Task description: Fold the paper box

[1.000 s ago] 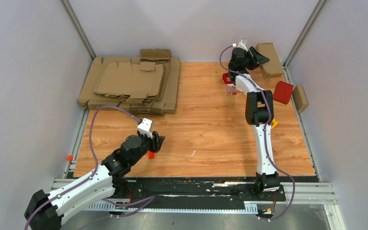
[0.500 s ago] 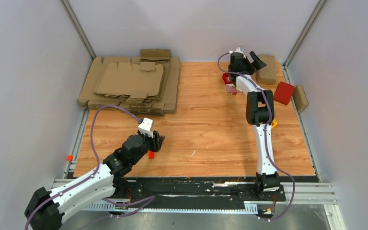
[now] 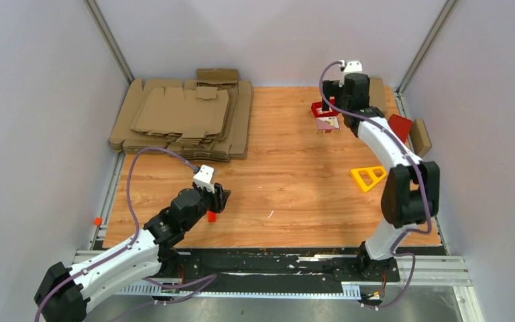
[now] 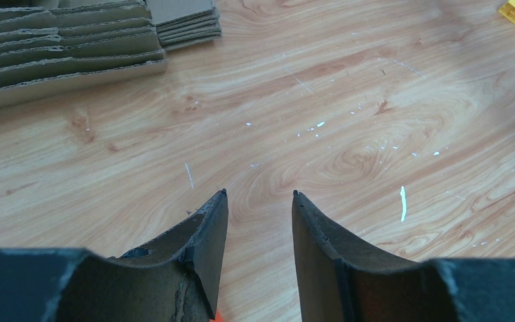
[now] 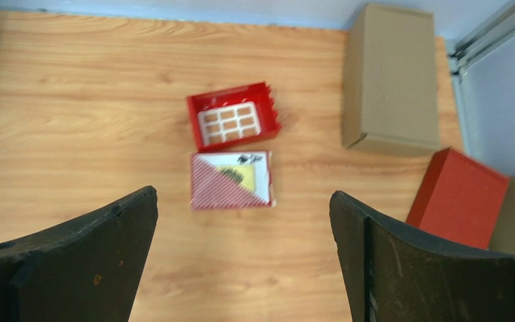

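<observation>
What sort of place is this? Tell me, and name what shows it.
Probably a robot test cell: plain grey walls close in a wood-grain table, two arms are bolted along its near edge, and a pile of flat cardboard blanks lies in the far left corner.

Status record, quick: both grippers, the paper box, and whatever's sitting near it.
left gripper: open, empty, low over the table
right gripper: wide open, empty, raised
paper box: folded shut, lying free by the far wall
red tray: open, left of paper box
striped card: just nearer than tray
red box: near the right wall
cardboard pile: far left
</observation>
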`<control>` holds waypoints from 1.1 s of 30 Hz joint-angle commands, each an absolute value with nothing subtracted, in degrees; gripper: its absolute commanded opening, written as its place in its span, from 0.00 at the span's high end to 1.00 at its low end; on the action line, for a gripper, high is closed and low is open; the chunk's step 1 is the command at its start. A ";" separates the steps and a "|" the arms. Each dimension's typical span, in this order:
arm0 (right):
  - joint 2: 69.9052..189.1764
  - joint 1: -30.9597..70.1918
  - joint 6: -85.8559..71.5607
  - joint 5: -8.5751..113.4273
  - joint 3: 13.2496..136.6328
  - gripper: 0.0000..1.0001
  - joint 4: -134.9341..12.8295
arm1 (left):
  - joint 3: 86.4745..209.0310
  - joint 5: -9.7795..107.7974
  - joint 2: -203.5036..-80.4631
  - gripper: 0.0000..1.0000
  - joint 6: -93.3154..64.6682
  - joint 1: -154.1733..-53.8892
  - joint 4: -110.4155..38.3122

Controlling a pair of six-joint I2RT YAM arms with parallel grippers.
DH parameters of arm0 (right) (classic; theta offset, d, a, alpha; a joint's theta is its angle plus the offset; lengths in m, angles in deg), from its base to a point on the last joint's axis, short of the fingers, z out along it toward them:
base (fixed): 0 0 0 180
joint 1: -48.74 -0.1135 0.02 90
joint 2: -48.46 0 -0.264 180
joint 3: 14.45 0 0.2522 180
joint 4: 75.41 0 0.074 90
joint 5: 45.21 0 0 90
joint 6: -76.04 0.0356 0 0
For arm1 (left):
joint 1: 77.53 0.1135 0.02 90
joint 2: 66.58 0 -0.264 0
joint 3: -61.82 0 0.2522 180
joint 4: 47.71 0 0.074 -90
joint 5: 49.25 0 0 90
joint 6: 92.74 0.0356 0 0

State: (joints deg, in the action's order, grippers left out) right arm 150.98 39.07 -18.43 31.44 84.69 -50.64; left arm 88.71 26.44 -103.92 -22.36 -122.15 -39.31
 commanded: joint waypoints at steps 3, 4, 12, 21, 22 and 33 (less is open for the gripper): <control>133.98 39.35 -7.04 39.20 68.09 0.00 -56.37 | 89.49 25.65 -103.26 0.52 -21.47 -122.09 -40.74; 130.62 39.34 -6.43 39.98 65.60 0.00 -56.36 | 89.47 25.57 -103.31 0.52 -21.45 -122.09 -40.73; 111.59 39.33 2.28 47.42 43.24 0.00 -63.66 | 89.43 26.00 -103.30 0.41 -20.42 -122.09 -41.25; 98.68 39.34 9.21 51.99 28.19 0.00 -57.18 | 88.56 25.94 -100.07 0.00 -20.65 -122.09 -40.34; 97.57 39.34 8.98 52.40 26.58 0.00 -56.40 | 88.49 25.74 -99.72 0.00 -20.75 -122.09 -40.33; 94.52 39.34 14.28 46.86 18.95 0.00 -58.65 | 86.86 5.51 -98.30 0.00 -24.01 -122.08 -38.95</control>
